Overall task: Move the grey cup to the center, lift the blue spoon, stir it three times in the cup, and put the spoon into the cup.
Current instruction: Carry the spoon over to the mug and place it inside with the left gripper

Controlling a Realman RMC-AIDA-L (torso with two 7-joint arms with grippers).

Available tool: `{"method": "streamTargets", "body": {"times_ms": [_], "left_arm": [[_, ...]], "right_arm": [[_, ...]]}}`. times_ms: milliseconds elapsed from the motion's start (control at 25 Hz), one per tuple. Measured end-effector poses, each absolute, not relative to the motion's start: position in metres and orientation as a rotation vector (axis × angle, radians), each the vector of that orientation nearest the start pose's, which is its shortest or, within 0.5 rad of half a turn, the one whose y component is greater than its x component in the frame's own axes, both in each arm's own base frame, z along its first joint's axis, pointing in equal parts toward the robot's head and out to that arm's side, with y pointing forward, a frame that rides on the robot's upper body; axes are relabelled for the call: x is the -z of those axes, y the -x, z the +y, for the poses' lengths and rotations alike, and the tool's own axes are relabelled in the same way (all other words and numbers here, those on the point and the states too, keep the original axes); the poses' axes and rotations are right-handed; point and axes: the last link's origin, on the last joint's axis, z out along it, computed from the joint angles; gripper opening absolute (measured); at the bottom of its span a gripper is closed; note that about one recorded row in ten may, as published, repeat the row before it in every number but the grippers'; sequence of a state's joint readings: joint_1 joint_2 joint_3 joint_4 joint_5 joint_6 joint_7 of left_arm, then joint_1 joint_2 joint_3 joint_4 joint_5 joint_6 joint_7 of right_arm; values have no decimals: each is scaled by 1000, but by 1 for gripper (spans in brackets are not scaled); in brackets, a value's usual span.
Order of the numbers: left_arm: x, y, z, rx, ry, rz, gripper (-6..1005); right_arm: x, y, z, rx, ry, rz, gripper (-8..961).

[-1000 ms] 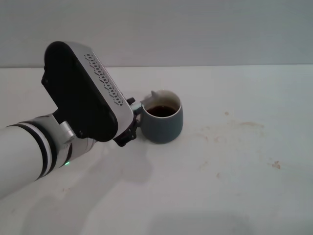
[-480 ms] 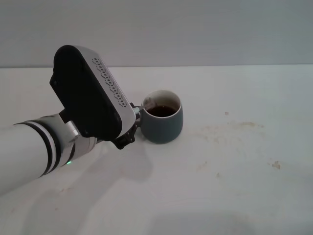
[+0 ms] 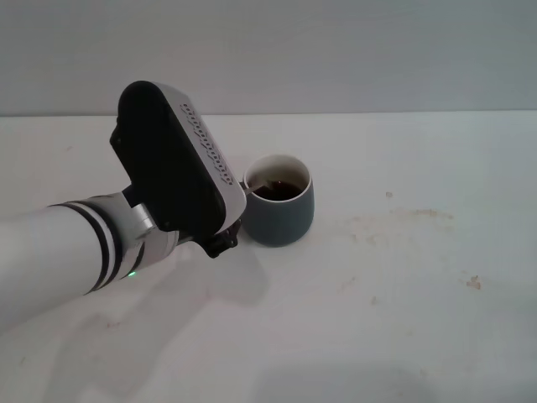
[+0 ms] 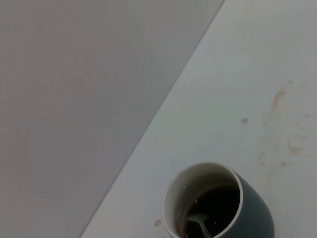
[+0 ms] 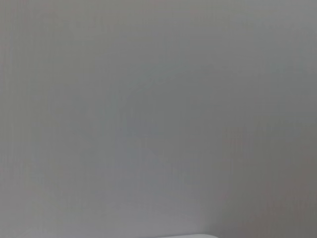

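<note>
Squat blue-grey ceramic mug point(image 3: 279, 210) could tip if the left gripper point(image 3: 225, 237), fingers hidden, drags the grey metal spoon point(image 4: 198, 225) against its rim.

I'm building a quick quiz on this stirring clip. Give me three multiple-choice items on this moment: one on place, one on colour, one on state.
1. Where is the spoon's bowl?
A. In the grey cup
B. On the table
C. In the right tool

2. What colour is the cup's inside?
A. Red
B. White
C. Black

3. What does the cup hold?
A. Nothing
B. Dark liquid
C. Ice cubes

A: the blue spoon dips into the grey cup, beside the left tool.
B: the inner wall is white.
C is wrong; B: dark liquid fills it.
</note>
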State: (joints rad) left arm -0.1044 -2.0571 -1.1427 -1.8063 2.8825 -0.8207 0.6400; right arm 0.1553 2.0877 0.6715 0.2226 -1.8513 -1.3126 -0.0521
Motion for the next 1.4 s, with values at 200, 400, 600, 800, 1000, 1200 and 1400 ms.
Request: {"method": "streamTargets", "body": {"times_ms": [200, 400, 600, 800, 1000, 1200, 1400], "left_arm": [[38, 146, 305, -213, 2368, -34, 179], [43, 144, 311, -225, 2380, -18, 179], [50, 139, 313, -205, 2407, -9, 179], [56, 133, 315, -178, 2427, 6, 179], [60, 129, 310, -167, 2440, 24, 179], [56, 132, 305, -177, 2433, 11, 179], [50, 139, 307, -205, 2411, -3, 179]], "right_arm": [[-9, -400, 225, -468, 1242, 628, -1], [-7, -401, 223, -466, 1250, 631, -1], [-6, -400, 222, -465, 1256, 632, -1], [-4, -399, 222, -472, 1266, 635, -1], [-4, -399, 223, -475, 1267, 635, -1], [-4, -398, 224, -476, 1275, 632, -1], [-4, -398, 224, -476, 1276, 632, -1]]}}
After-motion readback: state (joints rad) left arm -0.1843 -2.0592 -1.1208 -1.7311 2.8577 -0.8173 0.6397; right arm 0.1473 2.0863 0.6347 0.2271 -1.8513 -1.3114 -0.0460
